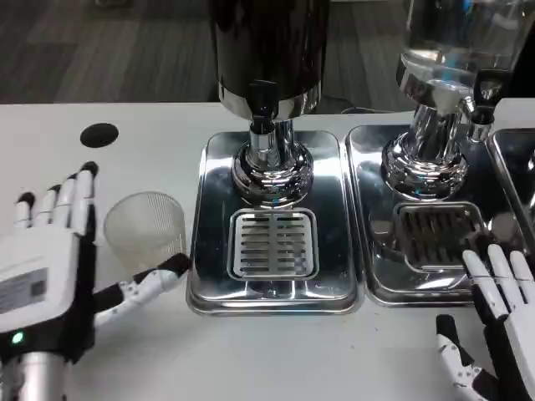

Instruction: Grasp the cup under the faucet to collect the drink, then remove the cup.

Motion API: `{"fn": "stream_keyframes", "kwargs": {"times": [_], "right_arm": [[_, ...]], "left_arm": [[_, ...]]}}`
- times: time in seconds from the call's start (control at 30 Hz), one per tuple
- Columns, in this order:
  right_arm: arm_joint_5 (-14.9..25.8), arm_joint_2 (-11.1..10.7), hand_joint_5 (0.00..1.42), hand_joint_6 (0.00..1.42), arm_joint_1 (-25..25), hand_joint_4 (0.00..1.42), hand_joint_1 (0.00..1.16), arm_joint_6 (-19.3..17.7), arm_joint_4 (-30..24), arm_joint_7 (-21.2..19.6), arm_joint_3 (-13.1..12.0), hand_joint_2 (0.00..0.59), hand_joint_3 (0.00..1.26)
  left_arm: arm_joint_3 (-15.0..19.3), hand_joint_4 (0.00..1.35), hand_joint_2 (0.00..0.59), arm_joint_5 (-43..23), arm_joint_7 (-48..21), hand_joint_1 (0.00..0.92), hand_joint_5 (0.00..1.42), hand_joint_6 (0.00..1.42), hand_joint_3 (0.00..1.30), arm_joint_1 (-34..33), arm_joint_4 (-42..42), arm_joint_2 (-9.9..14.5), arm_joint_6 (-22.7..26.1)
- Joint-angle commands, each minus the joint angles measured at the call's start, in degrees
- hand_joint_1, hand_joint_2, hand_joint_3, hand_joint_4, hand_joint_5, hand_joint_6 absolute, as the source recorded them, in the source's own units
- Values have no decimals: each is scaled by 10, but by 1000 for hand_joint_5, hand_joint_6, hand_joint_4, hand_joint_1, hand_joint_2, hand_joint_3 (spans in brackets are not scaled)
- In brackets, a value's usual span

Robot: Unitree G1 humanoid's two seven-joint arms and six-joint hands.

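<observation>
Cup [145, 236], clear and ribbed, stands upright on the white bench [150, 125] just left of the steel drip tray [207, 251], not under the faucet [262, 113] of the dark dispenser [267, 50] that rises from the tray's far half. My left hand [50, 259] is raised beside the cup on the side away from the tray, palm turned toward it, fingers [58, 200] straight and spread; my thumb [150, 280] reaches along the cup's near side with its black tip close to the tray's edge. Whether the thumb touches the cup I cannot tell, but nothing is gripped. The slotted grate [273, 244] in the tray's near half is bare. Right of that tray sits a second tray [368, 276] under a clear dispenser [456, 42]. My right hand [493, 326] lies at the near edge of that second tray, fingers extended and apart, holding nothing. A black round hole [99, 135] marks the bench well left of the tray, beyond the cup
</observation>
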Motion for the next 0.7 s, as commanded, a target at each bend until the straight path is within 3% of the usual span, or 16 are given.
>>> {"fn": "stream_keyframes", "kwargs": {"times": [0.03, 0.23, 0.47, 0.7], "right_arm": [[3, 1, 0, 0, -4, 0, 148, -5, 6, 4, 0, 456, 98], [9, 1, 0, 0, -6, 0, 146, -6, 8, 3, -5, 456, 104], [12, -1, 0, 0, -8, 0, 143, -8, 17, 2, -3, 456, 127], [10, 1, 0, 0, -16, 0, 142, -7, 22, 7, 1, 456, 137]], "left_arm": [[-17, 0, 22, 5, -21, 0, 106, 69, 5, -34, 23, -2, 27], [-34, 0, 15, 8, -27, 0, 136, 106, 23, -65, 56, -4, 64], [-50, 0, 17, 2, -42, 0, 151, 113, 54, -98, 88, 8, 73], [-61, 0, 16, -6, -57, 0, 154, 116, 56, -119, 102, 5, 76]]}}
